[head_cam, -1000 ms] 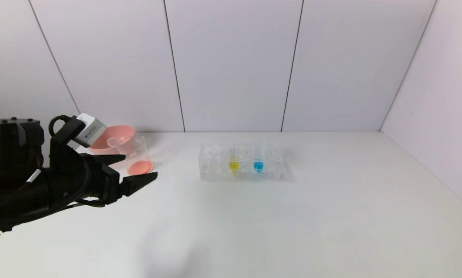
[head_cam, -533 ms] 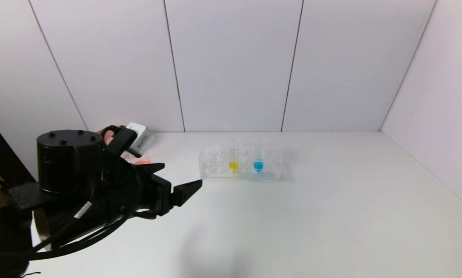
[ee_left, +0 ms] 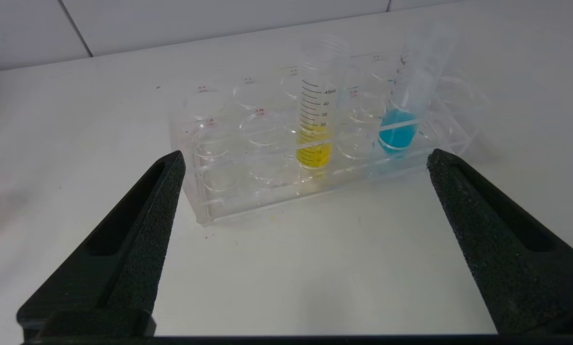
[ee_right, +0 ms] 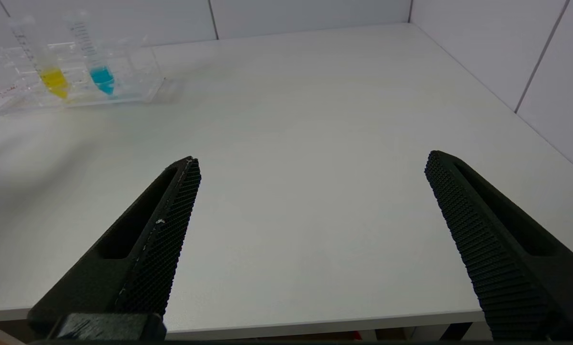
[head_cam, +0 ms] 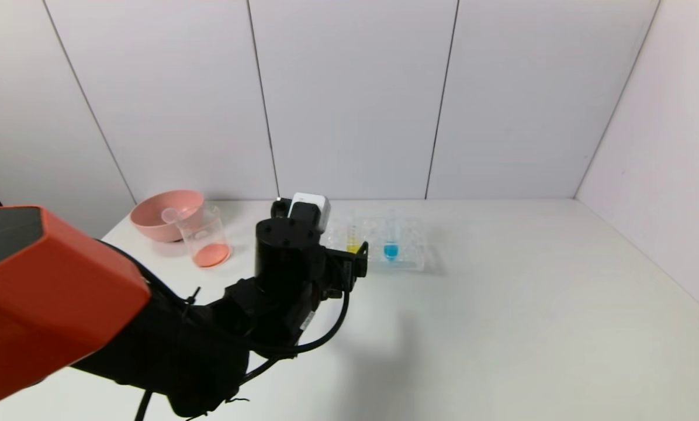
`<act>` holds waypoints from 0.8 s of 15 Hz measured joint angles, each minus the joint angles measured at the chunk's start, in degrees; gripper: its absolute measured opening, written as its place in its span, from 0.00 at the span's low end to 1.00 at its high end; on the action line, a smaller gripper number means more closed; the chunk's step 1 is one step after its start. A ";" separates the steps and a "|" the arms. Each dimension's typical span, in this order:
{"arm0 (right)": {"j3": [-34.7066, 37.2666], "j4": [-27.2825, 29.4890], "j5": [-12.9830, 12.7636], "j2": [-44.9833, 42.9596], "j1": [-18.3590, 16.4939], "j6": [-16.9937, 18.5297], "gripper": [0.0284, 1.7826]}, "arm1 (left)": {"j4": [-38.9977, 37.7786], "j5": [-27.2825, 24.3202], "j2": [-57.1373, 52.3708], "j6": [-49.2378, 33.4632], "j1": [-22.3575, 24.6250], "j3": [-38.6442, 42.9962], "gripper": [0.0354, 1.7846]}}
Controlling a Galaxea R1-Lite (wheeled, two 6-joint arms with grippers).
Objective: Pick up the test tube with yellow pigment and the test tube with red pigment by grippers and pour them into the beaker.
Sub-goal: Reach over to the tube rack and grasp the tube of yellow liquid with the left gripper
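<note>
Now your left pincer hangs wide open just before the clear rack, where the test tube with yellow pigment stands upright beside a blue-tipped tube. Your right pincer, also spread open, waits over bare worktop. Near the pink bowl, the beaker holds red-orange liquid.

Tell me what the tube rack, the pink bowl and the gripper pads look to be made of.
Tube rack: clear rigid plastic, likely acrylic; glossy see-through walls. Pink bowl: opaque, smooth, probably plastic; ceramic not excluded. Left gripper fingertips: black, matte, grainy, seemingly rubber or foam; right gripper fingertips show a fine grid texture.
</note>
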 joint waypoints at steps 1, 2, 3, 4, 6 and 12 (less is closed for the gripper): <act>0.00 0.00 0.02 0.00 0.00 0.00 0.96 | -1.40 2.29 2.95 0.05 -0.57 -2.12 0.99; 0.00 0.00 0.02 0.00 -0.02 0.00 0.96 | -2.89 4.24 5.62 0.22 -0.91 -4.32 0.99; 0.00 0.00 0.00 0.00 -0.02 0.00 0.96 | -4.05 5.92 8.11 0.40 -1.13 -6.74 0.99; 0.00 0.00 0.00 0.00 -0.02 0.00 0.96 | -4.41 7.28 10.53 0.60 -1.33 -9.47 0.99; 0.00 0.00 0.02 0.00 0.00 0.00 0.96 | -4.46 8.44 14.34 1.60 -1.43 -14.60 0.99; 0.00 0.00 0.02 0.00 0.00 0.00 0.96 | -4.46 9.70 22.63 5.75 0.46 -25.73 0.99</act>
